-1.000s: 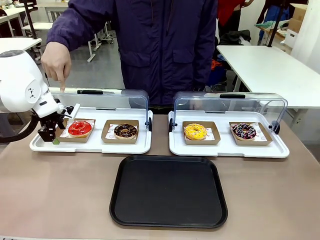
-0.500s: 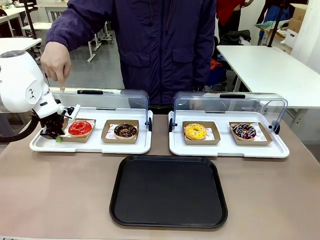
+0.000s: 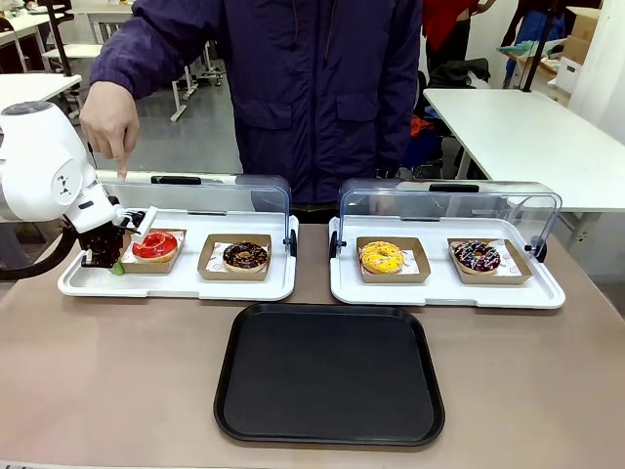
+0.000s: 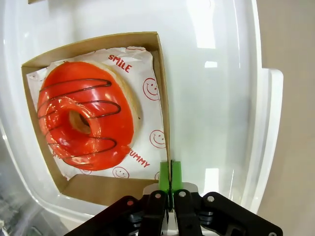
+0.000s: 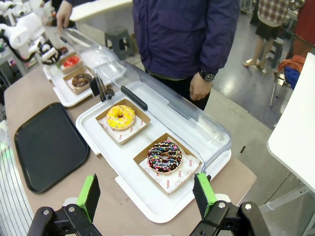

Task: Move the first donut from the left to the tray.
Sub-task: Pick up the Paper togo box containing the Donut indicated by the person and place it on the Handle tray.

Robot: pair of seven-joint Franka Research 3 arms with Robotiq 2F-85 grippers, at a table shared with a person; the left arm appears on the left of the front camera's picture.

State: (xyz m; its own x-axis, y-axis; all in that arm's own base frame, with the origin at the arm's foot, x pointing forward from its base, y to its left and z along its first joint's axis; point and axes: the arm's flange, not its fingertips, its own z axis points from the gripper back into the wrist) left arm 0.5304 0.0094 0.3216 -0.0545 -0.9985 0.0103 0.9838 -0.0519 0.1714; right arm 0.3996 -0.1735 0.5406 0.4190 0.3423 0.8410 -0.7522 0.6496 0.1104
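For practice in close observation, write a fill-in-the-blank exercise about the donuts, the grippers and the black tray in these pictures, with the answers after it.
The first donut from the left, whose cardboard holder the left gripper pinches, is glazed ____.
The right gripper stands ____.
The number of donuts on the black tray is ____.
Missing words: red; open; zero.

Front: we face across the table [image 3: 117, 371]. Left wrist: close, straight down on the glossy red glazed ring donut [image 4: 86, 120]. Right wrist: high, far off, sharing the flat black plastic tray [image 5: 49, 145] with front.
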